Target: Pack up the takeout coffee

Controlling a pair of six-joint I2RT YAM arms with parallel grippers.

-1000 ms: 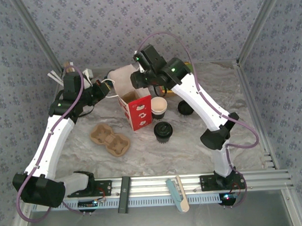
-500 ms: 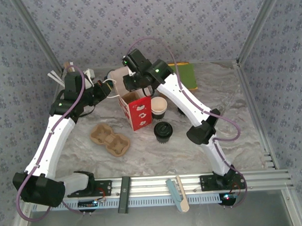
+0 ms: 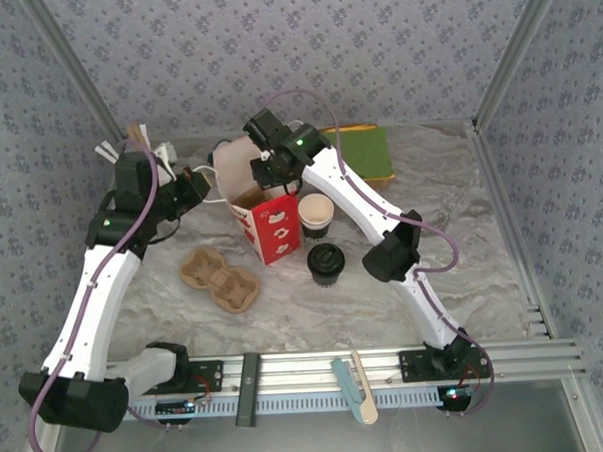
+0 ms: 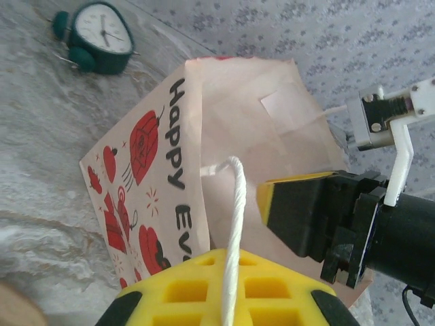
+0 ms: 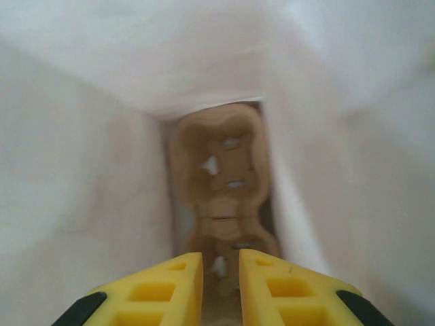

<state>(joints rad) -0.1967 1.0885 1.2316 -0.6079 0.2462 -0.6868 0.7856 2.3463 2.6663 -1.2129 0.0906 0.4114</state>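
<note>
From above, the paper bag [image 3: 271,222] stands upright on the bench [image 3: 473,249] with its mouth open. The left end effector [image 3: 193,186] sits just to its left and the right end effector [image 3: 269,170] dips down into the opening. The two cups of takeout coffee are both outside the bag. The open cup [image 3: 316,213] is upright just beside the bag's right face. The lidded cup [image 3: 325,262] is upright in front of it, nearer the arm bases and apart from the bag. A brown cup carrier [image 3: 221,280] lies flat on the bench to the left of the lidded cup.

The left wrist view adds what the overhead cannot resolve. The left end effector [image 4: 228,292] is closed on the bag's white cord handle [image 4: 234,204], which bends slackly from the bag's rim down into the yellow pad. The bag's printed side reads "Happy Ev" among red pumpkins. A black and yellow finger [image 4: 306,210] of the right end effector is inside the mouth. A teal alarm clock [image 4: 102,30] sits on the bench beyond.

The right wrist view looks down the bag's pale interior. The right end effector [image 5: 221,272] has its fingers nearly together, with a narrow gap and nothing in it. A second carrier [image 5: 221,176] lies at the bottom of the bag.
</note>
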